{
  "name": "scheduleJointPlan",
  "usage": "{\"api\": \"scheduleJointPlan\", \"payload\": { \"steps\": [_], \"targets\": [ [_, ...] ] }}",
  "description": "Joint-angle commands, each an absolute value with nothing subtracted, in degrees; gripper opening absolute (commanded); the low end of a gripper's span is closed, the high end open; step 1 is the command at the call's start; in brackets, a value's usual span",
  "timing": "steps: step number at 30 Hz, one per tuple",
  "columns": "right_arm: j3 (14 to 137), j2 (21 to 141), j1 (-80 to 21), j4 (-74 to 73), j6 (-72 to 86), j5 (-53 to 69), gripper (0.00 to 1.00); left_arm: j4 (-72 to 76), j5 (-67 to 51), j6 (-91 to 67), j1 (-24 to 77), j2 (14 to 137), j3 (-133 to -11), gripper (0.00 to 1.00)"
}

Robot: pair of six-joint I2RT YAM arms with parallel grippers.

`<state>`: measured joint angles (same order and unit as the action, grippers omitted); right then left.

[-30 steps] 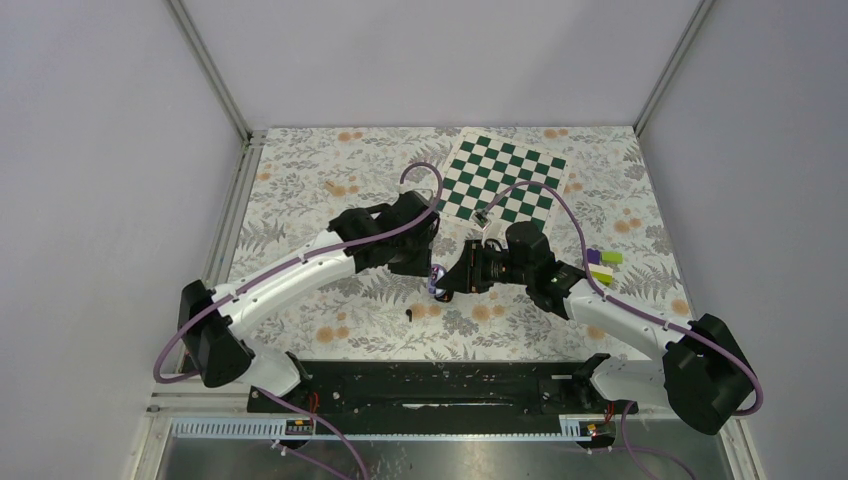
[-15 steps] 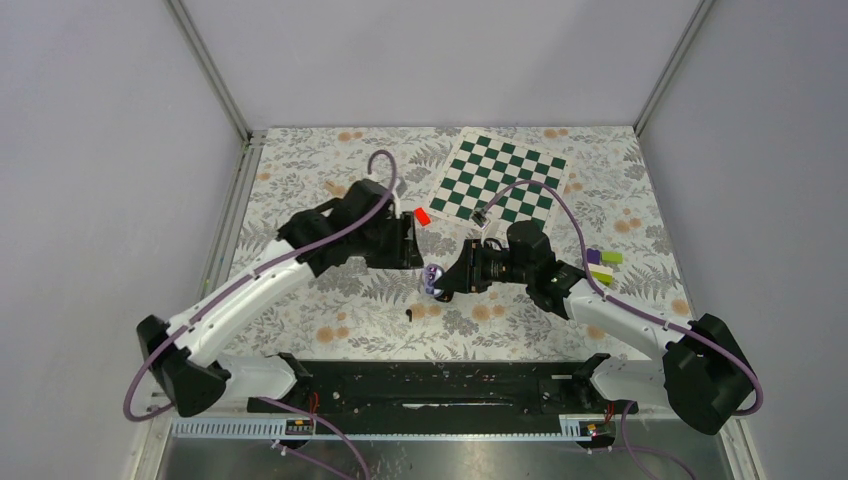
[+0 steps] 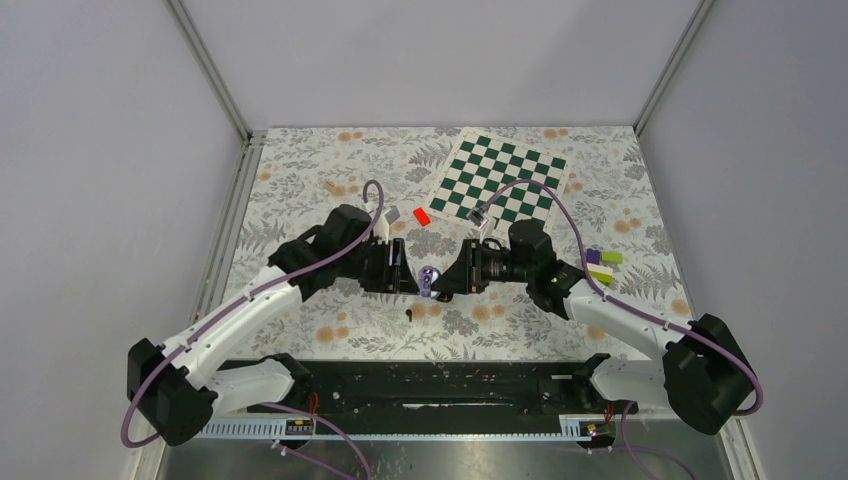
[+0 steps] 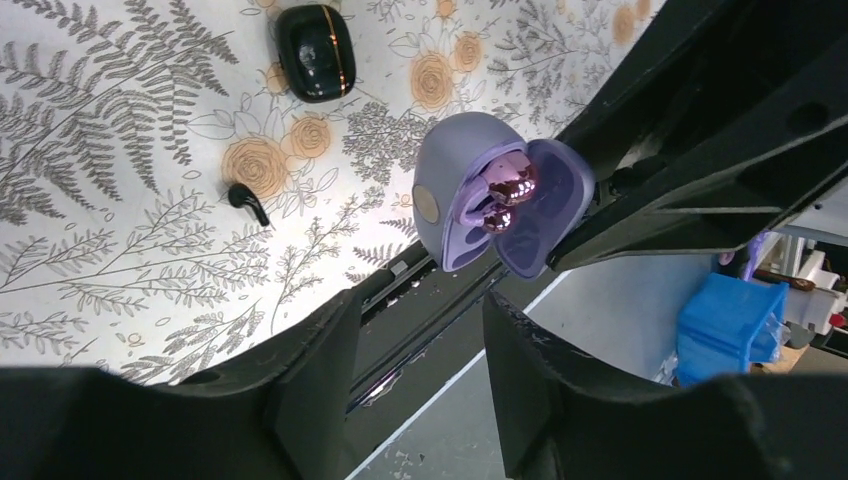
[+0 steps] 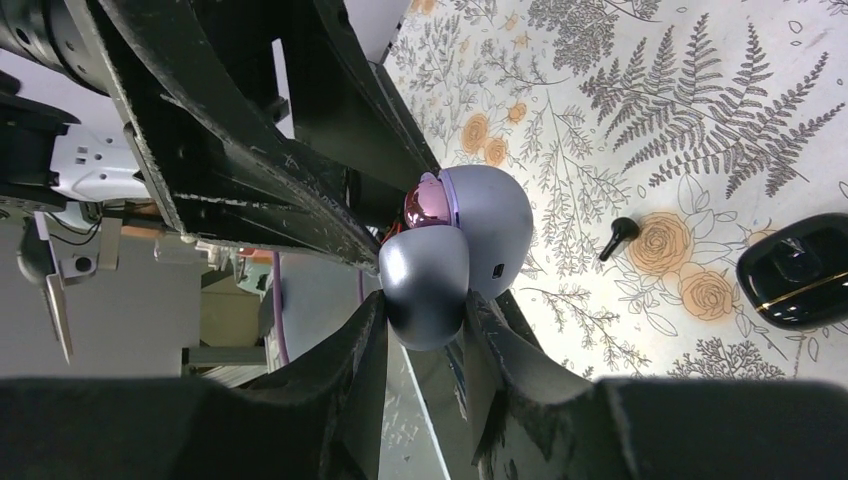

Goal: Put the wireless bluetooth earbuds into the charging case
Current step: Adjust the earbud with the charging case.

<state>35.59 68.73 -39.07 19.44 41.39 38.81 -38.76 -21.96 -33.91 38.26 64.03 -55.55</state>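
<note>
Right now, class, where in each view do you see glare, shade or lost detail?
Left wrist: glare spots on the pink earbuds in the open lilac case; left gripper fingers dark, little detail. Right wrist: soft sheen on the lilac case; right gripper fingers near-black. Top external: even light, faint shadows, checkerboard crisp.

Lilac charging case [image 4: 450, 190], metallic pink earbuds [image 4: 515, 180]; black case [image 4: 313, 50], gold band; grey-fern, orange-flower tablecloth [image 4: 100, 120].

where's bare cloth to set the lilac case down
Free: floral cloth along the far edge, left of the green-and-white checkerboard; also the near strip right of the small black earbud. Crowded: the centre, around the open lilac rounded case.
</note>
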Motion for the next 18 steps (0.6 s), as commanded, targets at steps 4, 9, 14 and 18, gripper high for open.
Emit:
{"api": "scheduleJointPlan", "payload": {
  "steps": [4, 9, 14, 18],
  "targets": [
    [36.2, 67.1, -39.5, 22.4, 42.4, 41.2, 0.00, -26.4, -27.7, -35.6, 37.2, 58.2, -53.3, 0.51],
    [36.3, 67.2, -39.5, 22.6, 42.5, 41.1, 0.00, -26.4, -28.3, -35.7, 37.0, 57.8, -52.3, 0.50],
    [36.4, 67.1, -39.5, 22.7, 42.9, 41.5, 0.00, -23.1, -27.4, -37.5, 35.3, 56.5, -50.4, 0.49],
    [36.1, 67.1, -39.5, 22.8, 42.9, 41.2, 0.00, -18.8, -30.7, -39.7, 32.3, 56.7, -47.9, 0.51]
  ]
}}
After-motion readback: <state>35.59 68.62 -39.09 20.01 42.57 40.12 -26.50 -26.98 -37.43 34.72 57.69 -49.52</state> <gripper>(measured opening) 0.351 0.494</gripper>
